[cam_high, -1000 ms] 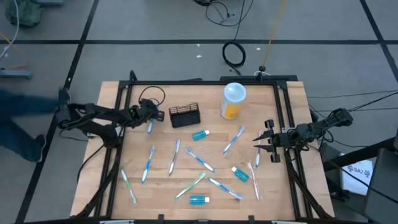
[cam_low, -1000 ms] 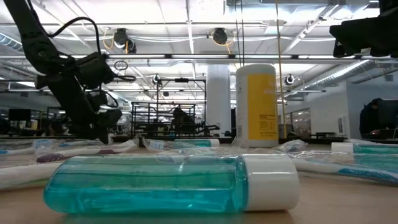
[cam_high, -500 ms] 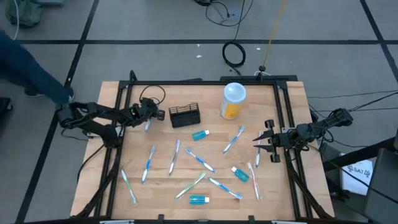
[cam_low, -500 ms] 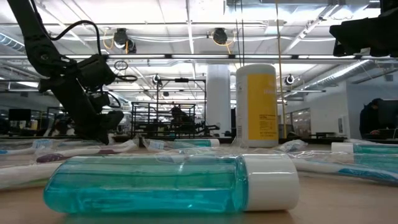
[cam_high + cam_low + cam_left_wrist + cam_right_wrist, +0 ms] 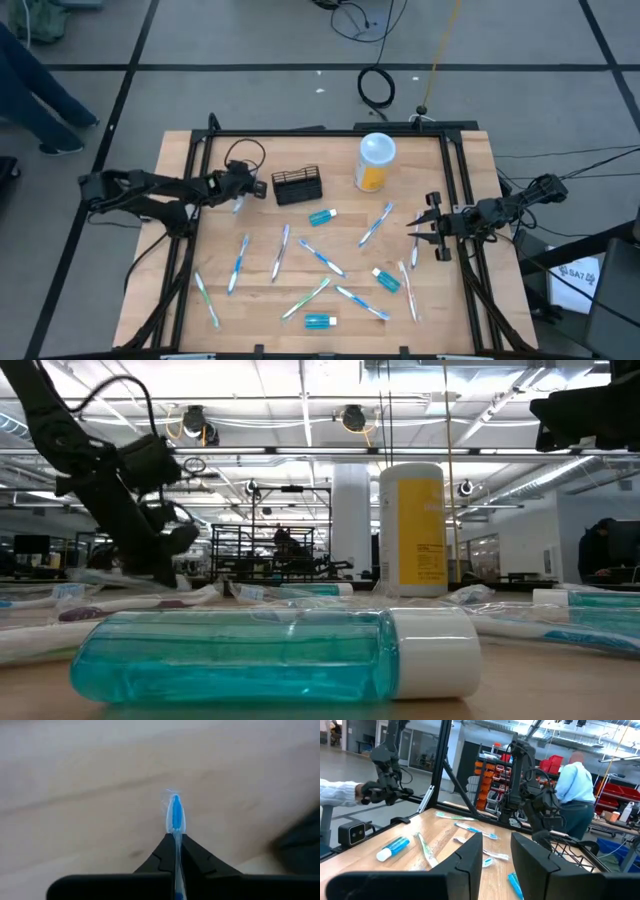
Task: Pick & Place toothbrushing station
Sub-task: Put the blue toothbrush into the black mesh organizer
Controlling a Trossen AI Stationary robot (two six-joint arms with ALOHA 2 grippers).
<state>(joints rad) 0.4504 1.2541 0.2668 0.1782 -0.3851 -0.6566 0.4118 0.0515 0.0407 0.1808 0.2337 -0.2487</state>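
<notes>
The light is bright and even. In the high view the wooden table [image 5: 330, 250] looks well lit, and things on it cast only small, soft shadows. In the low view long ceiling lights [image 5: 300, 375] shine white and glare a little. The mouthwash bottle [image 5: 275, 655] right at the camera looks huge and a bit soft, and the room far behind is dim and hazy. The left wrist view is blurry: the wood behind is a smooth smear, and the blue toothbrush [image 5: 175, 817] is only partly sharp. A dark blur sits at one edge. The right wrist view is clear and bright, with straight posts leaning near the edges.
</notes>
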